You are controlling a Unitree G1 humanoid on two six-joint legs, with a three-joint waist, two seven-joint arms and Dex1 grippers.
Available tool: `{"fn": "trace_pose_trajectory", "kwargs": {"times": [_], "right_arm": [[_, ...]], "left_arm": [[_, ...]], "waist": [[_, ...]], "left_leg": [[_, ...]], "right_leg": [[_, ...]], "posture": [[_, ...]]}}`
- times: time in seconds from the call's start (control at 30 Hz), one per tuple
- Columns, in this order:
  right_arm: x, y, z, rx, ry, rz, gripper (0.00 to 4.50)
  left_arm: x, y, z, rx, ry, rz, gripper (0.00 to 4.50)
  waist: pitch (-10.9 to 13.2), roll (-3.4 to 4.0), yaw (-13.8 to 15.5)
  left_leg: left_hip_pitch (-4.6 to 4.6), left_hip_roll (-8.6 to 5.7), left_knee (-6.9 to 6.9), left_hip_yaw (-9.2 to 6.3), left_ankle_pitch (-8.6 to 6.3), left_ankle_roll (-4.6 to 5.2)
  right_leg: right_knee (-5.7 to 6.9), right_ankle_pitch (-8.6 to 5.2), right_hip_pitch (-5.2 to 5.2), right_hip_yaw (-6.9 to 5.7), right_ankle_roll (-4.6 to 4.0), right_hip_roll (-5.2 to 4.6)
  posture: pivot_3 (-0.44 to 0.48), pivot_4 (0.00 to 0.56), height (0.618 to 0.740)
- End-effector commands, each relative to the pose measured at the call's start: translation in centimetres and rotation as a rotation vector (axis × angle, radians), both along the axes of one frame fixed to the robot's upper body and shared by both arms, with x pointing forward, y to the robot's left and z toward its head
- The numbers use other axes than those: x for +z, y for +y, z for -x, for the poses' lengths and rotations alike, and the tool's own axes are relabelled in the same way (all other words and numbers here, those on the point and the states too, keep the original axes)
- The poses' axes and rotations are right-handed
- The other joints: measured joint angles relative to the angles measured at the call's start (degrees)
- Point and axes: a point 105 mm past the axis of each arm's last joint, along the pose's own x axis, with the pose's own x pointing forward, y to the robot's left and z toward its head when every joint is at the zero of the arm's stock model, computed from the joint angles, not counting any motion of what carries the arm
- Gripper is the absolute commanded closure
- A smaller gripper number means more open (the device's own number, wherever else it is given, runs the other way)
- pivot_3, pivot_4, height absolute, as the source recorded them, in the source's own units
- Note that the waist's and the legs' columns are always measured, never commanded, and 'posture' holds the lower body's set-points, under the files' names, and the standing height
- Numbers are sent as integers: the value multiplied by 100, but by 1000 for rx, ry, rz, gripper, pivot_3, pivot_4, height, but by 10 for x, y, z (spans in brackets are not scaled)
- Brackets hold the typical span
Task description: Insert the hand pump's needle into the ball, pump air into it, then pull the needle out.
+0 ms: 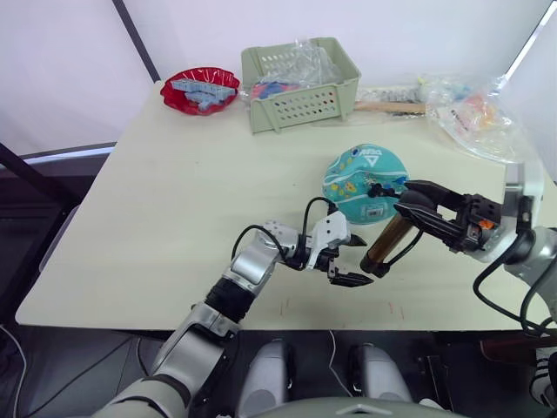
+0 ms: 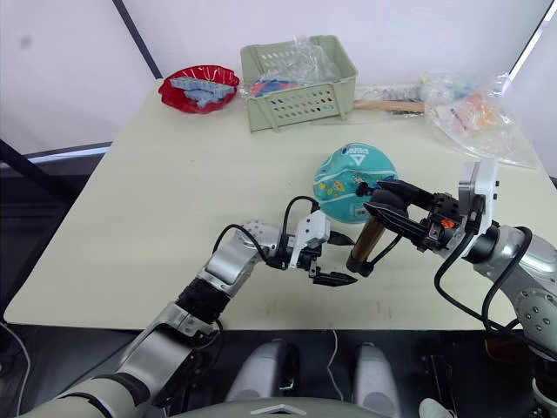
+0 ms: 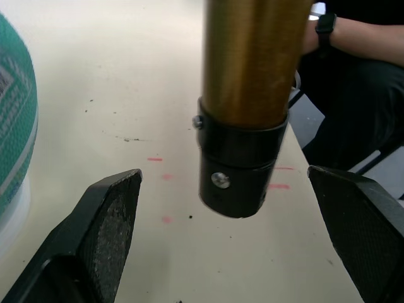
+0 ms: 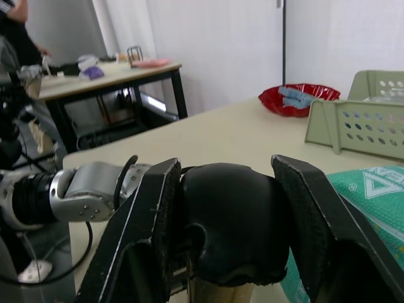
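Ball (image 1: 365, 184) mid-table (image 1: 157, 218), basket (image 1: 300, 83) behind it (bowl (image 1: 200, 89) left of basket)

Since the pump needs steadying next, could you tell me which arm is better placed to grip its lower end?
Left: its open claw already flanks the pump base, while the right claw is shut on the top cap.

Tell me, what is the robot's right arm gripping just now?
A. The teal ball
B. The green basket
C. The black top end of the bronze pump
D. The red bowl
C: the right gripper has its jaws closed on the black top cap of the hand pump, which stands tilted beside the ball; the left gripper waits open around the pump's lower end.
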Motion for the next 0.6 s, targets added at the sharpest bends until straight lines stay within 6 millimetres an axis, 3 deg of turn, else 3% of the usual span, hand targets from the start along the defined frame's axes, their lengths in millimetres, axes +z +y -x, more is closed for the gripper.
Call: {"fn": "trace_pose_trajectory", "kwargs": {"times": [0.03, 0.2, 0.5, 0.6], "right_arm": [[12, 6, 7, 36, -72, 25, 2713], [8, 8, 9, 47, -72, 43, 2713], [8, 9, 10, 58, -75, 31, 2713], [8, 10, 12, 64, -73, 29, 2713]], "left_arm": [[7, -8, 0, -21, -34, 17, 38], [11, -11, 1, -19, 1, 49, 38], [1, -7, 6, -43, 15, 8, 38], [1, -7, 7, -47, 17, 9, 856]], "waist": [[0, 0, 0], [0, 0, 1], [0, 0, 1], [0, 0, 1]], "left_leg": [[0, 0, 0, 0, 0, 0], [-2, 0, 0, -2, 0, 0], [-2, 0, 1, -3, 0, 0], [-2, 0, 1, -4, 0, 0]], "right_leg": [[0, 0, 0, 0, 0, 0], [0, 1, -1, -3, 1, 0], [0, 1, 0, -4, 2, 0], [0, 1, 0, -4, 2, 0]], "posture": [[0, 150, 738], [0, 150, 738], [0, 150, 738], [0, 150, 738]]}}
